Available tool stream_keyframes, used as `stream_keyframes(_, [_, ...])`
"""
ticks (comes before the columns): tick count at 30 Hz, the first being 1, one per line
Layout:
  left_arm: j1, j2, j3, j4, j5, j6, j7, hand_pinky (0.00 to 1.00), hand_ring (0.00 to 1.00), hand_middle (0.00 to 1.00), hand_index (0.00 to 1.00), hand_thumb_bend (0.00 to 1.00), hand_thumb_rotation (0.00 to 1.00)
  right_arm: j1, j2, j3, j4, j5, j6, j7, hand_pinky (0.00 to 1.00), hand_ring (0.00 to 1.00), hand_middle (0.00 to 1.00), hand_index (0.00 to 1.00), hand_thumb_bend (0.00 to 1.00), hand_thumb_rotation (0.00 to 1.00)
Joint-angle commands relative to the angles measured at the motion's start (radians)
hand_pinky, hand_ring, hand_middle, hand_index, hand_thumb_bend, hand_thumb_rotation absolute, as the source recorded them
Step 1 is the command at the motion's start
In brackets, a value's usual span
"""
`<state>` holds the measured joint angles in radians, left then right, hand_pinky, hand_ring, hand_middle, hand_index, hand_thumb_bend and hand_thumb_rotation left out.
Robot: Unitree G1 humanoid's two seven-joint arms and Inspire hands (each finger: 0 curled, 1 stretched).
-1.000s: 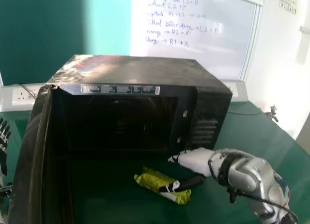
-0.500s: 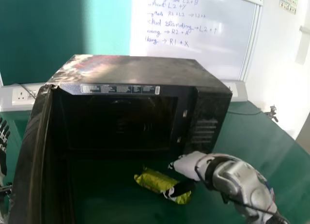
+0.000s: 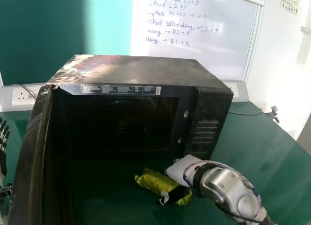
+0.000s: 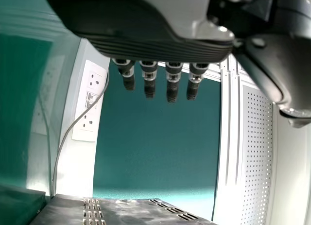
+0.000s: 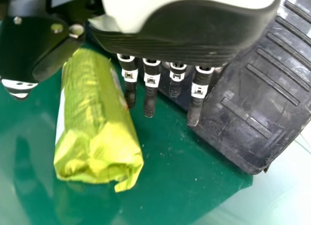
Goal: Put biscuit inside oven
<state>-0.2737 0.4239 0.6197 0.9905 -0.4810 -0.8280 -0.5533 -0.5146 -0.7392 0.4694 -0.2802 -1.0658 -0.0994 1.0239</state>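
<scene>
The yellow-green biscuit packet (image 3: pixel 154 182) lies on the green table in front of the black oven (image 3: pixel 141 72), whose door (image 3: pixel 30 157) stands open at the left. Over the packet's right end is my right hand (image 3: pixel 181 169). In the right wrist view the packet (image 5: pixel 97 123) lies between the thumb and the straight fingers of my right hand (image 5: pixel 151 89), not gripped. My left hand (image 3: pixel 3 137) is at the far left edge, outside the oven door; in the left wrist view the left hand (image 4: pixel 148 79) has its fingers straight.
Behind the oven are a wall with sockets (image 3: pixel 22 95) and a whiteboard (image 3: pixel 204 40). Green table surface (image 3: pixel 262 157) extends to the right of the oven. A cable runs along the back, near a small object (image 3: pixel 273 113).
My right hand and forearm have turned, bringing the hand lower over the packet's right part. The packet and my left hand look unmoved.
</scene>
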Motion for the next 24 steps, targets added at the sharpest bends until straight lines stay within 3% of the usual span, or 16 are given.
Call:
stream_keyframes(1, [0.040,-0.046,-0.003,0.028,-0.004,-0.005,0.000,0.74,0.77,0.76,0.80,0.78,0.66,0.010,0.019,0.016,0.005,-0.018,-0.005,0.013,0.78,0.85,0.88,0.90,1.00,0.47])
stream_keyframes(5, [0.041,-0.049,-0.002,0.021,-0.008,-0.003,-0.003,0.74,0.77,0.76,0.80,0.78,0.66,0.010,0.039,0.026,0.025,-0.046,-0.009,0.018,0.81,0.86,0.90,0.92,1.00,0.45])
stream_keyframes(12, [0.044,-0.048,-0.006,0.016,0.000,-0.003,0.012,0.74,0.78,0.76,0.80,0.80,0.66,0.007,0.068,0.051,0.070,-0.115,-0.010,0.023,0.76,0.83,0.88,0.91,1.00,0.44])
stream_keyframes(17, [0.048,-0.049,-0.008,0.009,-0.003,-0.003,0.004,0.74,0.77,0.76,0.80,0.78,0.66,0.012,0.085,0.058,0.108,-0.154,-0.004,0.009,0.65,0.75,0.82,0.89,1.00,0.41])
stream_keyframes(23, [0.049,-0.051,-0.006,0.006,-0.001,-0.003,0.009,0.75,0.78,0.76,0.80,0.78,0.67,0.012,0.084,0.055,0.151,-0.167,-0.009,-0.037,0.67,0.76,0.82,0.88,1.00,0.42])
stream_keyframes(24, [0.048,-0.052,-0.006,0.006,-0.002,-0.003,0.010,0.74,0.78,0.76,0.80,0.77,0.66,0.011,0.082,0.055,0.160,-0.167,-0.011,-0.049,0.61,0.71,0.78,0.87,1.00,0.42])
